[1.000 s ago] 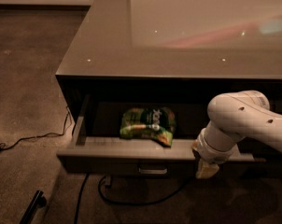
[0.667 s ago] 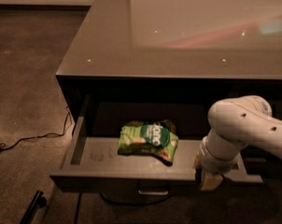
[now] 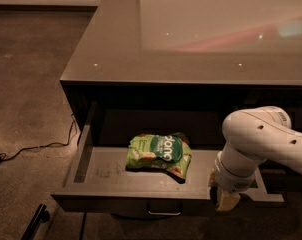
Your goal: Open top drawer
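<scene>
The top drawer [image 3: 111, 170] stands pulled well out from under the dark glossy counter [image 3: 116, 49], and its scuffed grey floor is in full view. A small loop handle [image 3: 164, 212] shows at the centre of its flat front. My gripper [image 3: 225, 200], on the end of the white arm [image 3: 256, 144], sits at the drawer's front edge, right of the handle. The arm's wrist hides the contact with the drawer front.
A green snack bag [image 3: 160, 154] lies in the middle of the drawer. A thin cable [image 3: 36, 149] runs across the carpet on the left. A black bar-shaped object [image 3: 33, 223] lies on the floor at bottom left. The counter top overhangs the drawer's back.
The drawer has slid further out toward the camera, showing more of its floor and the whole bag. My gripper has come forward with the drawer front.
</scene>
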`<state>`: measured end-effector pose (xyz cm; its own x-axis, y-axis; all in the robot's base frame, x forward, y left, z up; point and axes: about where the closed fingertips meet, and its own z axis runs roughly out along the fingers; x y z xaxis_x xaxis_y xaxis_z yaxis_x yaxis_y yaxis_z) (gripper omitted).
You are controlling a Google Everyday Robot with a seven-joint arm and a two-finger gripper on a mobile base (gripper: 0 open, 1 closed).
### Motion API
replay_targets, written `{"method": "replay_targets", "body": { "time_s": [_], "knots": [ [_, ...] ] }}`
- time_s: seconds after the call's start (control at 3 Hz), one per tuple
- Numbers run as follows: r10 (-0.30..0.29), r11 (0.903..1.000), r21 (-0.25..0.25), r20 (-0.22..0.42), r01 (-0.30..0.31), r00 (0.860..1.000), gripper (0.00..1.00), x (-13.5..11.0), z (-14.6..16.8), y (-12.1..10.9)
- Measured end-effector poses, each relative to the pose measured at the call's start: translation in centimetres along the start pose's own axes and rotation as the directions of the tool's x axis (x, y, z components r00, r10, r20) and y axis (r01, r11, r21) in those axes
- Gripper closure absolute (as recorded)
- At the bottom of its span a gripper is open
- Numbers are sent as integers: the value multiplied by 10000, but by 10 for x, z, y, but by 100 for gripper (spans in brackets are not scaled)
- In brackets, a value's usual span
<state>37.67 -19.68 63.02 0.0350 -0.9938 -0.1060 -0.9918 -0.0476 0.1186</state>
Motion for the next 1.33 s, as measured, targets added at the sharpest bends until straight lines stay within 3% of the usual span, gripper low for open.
{"method": "replay_targets", "body": {
  "time_s": [0.67,1.0,1.33],
  "knots": [
    [112,9993,-355,-108,-116,9999,13,7,4,16],
    [418,9946,-928,-481,-461,9980,0,28,10,40],
    [420,9943,-957,-493,-466,9979,0,28,10,41]
  ]
}}
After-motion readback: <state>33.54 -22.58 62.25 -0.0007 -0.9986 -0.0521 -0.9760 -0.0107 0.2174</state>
